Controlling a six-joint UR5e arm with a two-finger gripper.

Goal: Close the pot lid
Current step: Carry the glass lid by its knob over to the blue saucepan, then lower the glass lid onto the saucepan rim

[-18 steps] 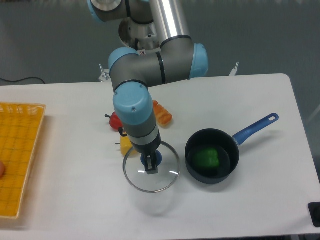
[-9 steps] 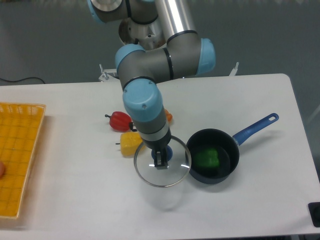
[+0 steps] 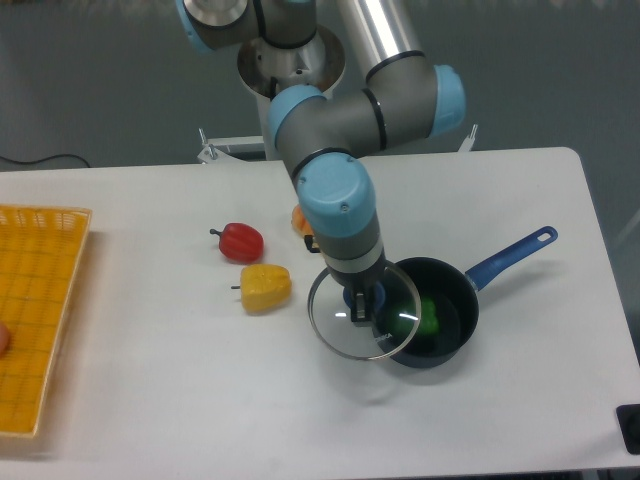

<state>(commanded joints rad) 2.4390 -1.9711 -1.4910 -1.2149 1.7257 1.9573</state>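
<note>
gripper (image 3: pixel 361 308): clenched on the lid's small blue centre knob, fingers narrowly set, pointing straight down from the grey and pale-blue wrist.
lid (image 3: pixel 340 335): round clear glass disc with thin metal rim, held above the table, overlapping the pot's 9 o'clock edge, not yet centred on it; faint shadow on the table below at 6 o'clock.
pot (image 3: pixel 445 345): small round dark navy saucepan, smooth glossy wall, sitting on the table at the lid's 3 o'clock; uncovered on its right side.
handle (image 3: pixel 510 257): long, bright blue, running from the pot toward 2 o'clock, hole at the tip.
green item (image 3: pixel 424 318): lumpy, inside the pot, partly seen through the glass.
yellow pepper (image 3: pixel 265 287): glossy, at the lid's 9 o'clock, apart from it.
red pepper (image 3: pixel 240 242): glossy, dark stem, at 11 o'clock of the yellow one.
orange item (image 3: pixel 299 219): mostly hidden behind the arm.
basket (image 3: pixel 40 310): yellow plastic lattice, far left edge.
table (image 3: pixel 150 400): flat, matte white.
</note>
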